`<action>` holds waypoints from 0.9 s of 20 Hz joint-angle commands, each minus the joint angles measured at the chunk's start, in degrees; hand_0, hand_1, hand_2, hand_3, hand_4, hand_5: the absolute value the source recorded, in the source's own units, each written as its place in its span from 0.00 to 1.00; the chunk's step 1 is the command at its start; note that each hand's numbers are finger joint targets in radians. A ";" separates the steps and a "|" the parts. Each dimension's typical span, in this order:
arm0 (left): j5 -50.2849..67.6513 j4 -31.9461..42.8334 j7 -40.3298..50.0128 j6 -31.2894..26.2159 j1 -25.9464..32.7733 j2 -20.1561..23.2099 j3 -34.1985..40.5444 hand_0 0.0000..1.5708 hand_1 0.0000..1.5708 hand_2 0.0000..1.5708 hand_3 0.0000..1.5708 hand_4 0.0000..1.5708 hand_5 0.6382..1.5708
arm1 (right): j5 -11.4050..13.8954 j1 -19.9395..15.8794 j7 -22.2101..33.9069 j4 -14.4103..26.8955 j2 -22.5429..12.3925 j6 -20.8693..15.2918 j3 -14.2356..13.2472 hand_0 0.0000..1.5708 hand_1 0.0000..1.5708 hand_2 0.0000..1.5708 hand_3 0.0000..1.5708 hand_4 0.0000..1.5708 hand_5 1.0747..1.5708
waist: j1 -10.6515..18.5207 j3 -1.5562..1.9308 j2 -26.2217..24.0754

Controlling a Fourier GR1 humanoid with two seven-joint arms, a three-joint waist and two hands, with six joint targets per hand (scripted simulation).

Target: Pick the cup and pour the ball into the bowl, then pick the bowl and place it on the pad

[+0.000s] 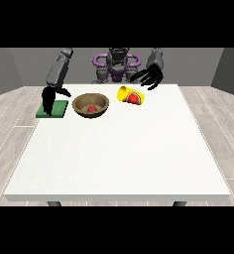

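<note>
A brown wooden bowl [90,105] stands on the white table [124,154] with a small red ball [92,108] inside it. To its right a yellow cup [131,95] with a watermelon picture lies on its side, apart from the bowl. A green pad [58,110] lies left of the bowl. The hand at the view's left [50,97] hangs over the pad, fingers pointing down, holding nothing. The hand at the view's right [149,78] hovers above and just right of the cup, fingers spread, not touching it.
The table's far edge runs just behind the cup and pad. Wooden floor surrounds the table on all sides.
</note>
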 commanded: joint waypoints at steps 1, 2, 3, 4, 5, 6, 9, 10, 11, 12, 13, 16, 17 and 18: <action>13.30 0.18 -5.84 1.74 2.52 -1.04 3.72 0.00 0.00 0.00 0.00 0.51 0.98 | -0.06 -2.43 1.25 -1.97 2.34 -0.08 1.52 0.00 0.00 0.00 0.00 0.26 1.00 | -2.31 0.03 3.23; 15.66 0.67 -8.95 -0.15 3.44 -1.05 4.37 0.00 0.00 0.00 0.00 0.25 0.98 | -0.24 -2.96 1.08 -2.49 2.34 -0.18 1.45 0.00 0.00 0.00 0.00 0.27 0.99 | -1.79 0.04 4.47; 16.90 2.45 -8.29 -1.05 1.24 -1.06 6.37 0.00 0.00 0.00 0.00 0.00 0.97 | 1.13 -2.15 0.27 -3.36 5.72 -2.28 3.24 0.00 0.00 0.00 0.00 0.24 0.99 | -3.49 0.08 4.20; 18.27 4.20 -12.18 -1.65 4.28 -1.07 6.30 0.00 0.00 0.00 0.00 0.00 0.96 | 0.87 -2.86 2.72 -4.07 5.96 -3.62 3.40 0.00 0.00 0.00 0.00 0.21 0.98 | -3.72 0.08 2.98; 19.59 3.34 -11.06 -2.82 8.02 -1.08 4.91 0.00 0.00 0.00 0.00 0.00 0.94 | 2.18 1.20 1.43 -2.86 6.51 -2.15 4.65 0.00 0.00 0.00 0.00 0.19 0.96 | -3.94 0.16 -0.40; 19.26 5.16 -12.42 -0.99 8.84 -1.08 4.38 0.00 0.00 0.00 0.00 0.00 0.94 | 2.93 -0.49 3.30 -3.36 7.00 -3.80 5.76 0.00 0.00 0.00 0.00 0.15 0.96 | -5.16 0.18 -1.30; 19.60 7.18 -14.72 -3.06 6.59 0.58 8.38 0.00 0.00 0.00 0.00 0.00 0.95 | 3.15 -0.72 1.95 -2.95 6.91 -2.43 6.53 0.00 0.00 0.00 0.00 0.01 0.94 | -6.32 0.23 -1.08; 18.50 8.52 -13.84 -2.22 6.78 -0.49 7.38 0.00 0.00 0.00 0.00 0.00 0.95 | 2.71 -2.43 5.30 -2.83 7.81 -3.76 6.89 0.00 0.00 0.00 0.00 0.00 0.95 | -6.68 0.23 -2.95; 20.50 8.79 -13.02 -3.82 4.98 1.09 9.50 0.00 0.00 0.00 0.00 0.00 0.95 | 3.36 -0.97 4.04 -2.94 7.70 -3.55 7.28 0.00 0.00 0.00 0.00 0.00 0.94 | -7.71 0.23 -2.90; 19.40 6.30 -11.82 -3.93 7.71 -1.05 6.51 0.00 0.00 0.00 0.00 0.00 0.96 | 2.76 0.15 2.40 -0.33 8.39 -3.78 6.28 0.00 0.00 0.00 0.00 0.00 0.95 | -5.79 0.25 -4.04; 20.24 5.92 -8.60 -5.77 4.18 0.29 7.44 0.00 0.00 0.00 0.00 0.00 0.96 | 3.44 -0.53 2.17 0.11 8.02 -3.81 6.74 0.00 0.00 0.00 0.00 0.02 0.94 | -5.97 0.26 -3.72; 19.13 5.34 -12.04 -2.41 7.58 -1.07 5.07 0.00 0.00 0.00 0.00 0.00 0.97 | 4.24 0.05 0.08 2.21 9.72 -4.71 7.46 0.00 0.00 0.00 0.00 0.12 0.96 | -5.38 0.26 -2.93; 20.07 5.07 -12.06 -2.75 5.30 -0.22 6.81 0.00 0.00 0.00 0.00 0.00 0.97 | 2.74 -0.74 -1.46 2.87 8.42 -1.93 6.12 0.00 0.00 0.00 0.00 0.13 0.95 | -5.59 0.27 -0.09; 19.13 0.61 -7.65 -5.83 5.36 -0.72 3.36 0.00 0.00 0.00 0.00 0.00 0.98 | 2.82 0.13 -4.81 5.92 7.74 -2.19 4.86 0.00 0.00 0.00 0.00 0.16 0.96 | -2.34 0.31 -0.49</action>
